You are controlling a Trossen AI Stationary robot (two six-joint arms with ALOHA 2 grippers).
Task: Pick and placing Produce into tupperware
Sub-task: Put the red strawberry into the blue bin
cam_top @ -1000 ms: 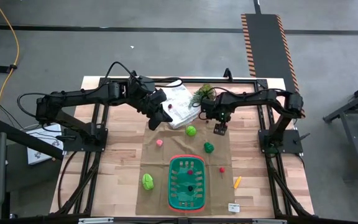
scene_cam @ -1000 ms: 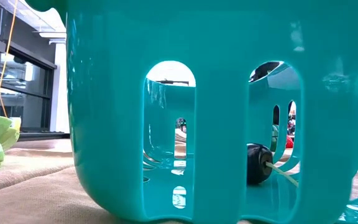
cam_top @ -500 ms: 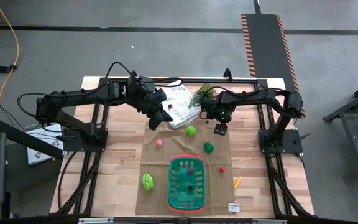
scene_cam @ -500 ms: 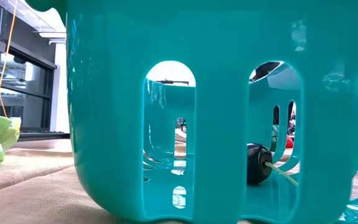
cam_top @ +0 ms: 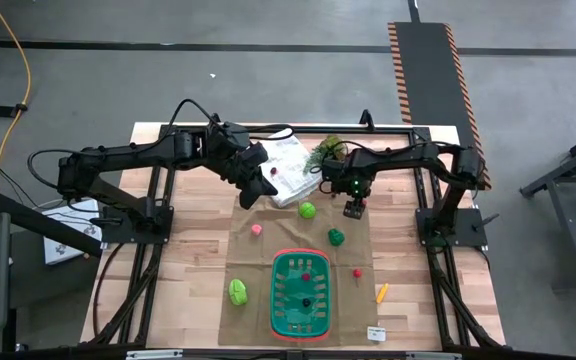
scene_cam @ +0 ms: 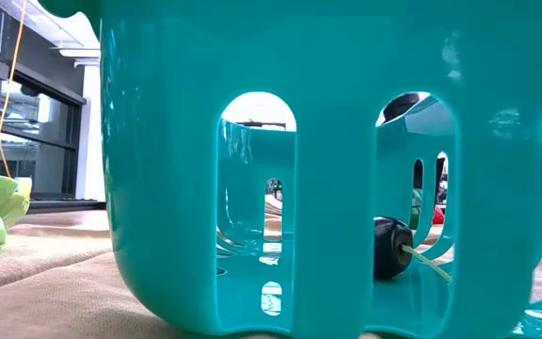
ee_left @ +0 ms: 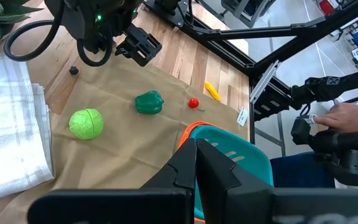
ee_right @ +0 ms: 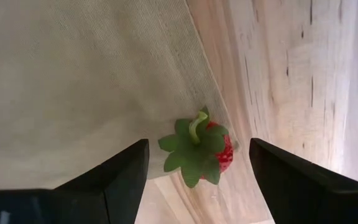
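In the low view the tupperware [scene_cam: 346,169] wall fills nearly everything, hiding most of the worktop; a dark rounded piece [scene_cam: 390,248] shows only through a slot, too partial to name. In the right wrist view a strawberry [ee_right: 201,149] shows mostly its leafy cap. In the left wrist view a person's hand [ee_left: 347,118] is cut by the edge.

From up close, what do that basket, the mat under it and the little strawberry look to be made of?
The basket looks like glossy moulded plastic: smooth teal walls with reflections and cut slots. The mat looks like matte woven cloth, tan, with a visible weave. The strawberry is probably a plastic toy, with stiff green leaves and a shiny red body.
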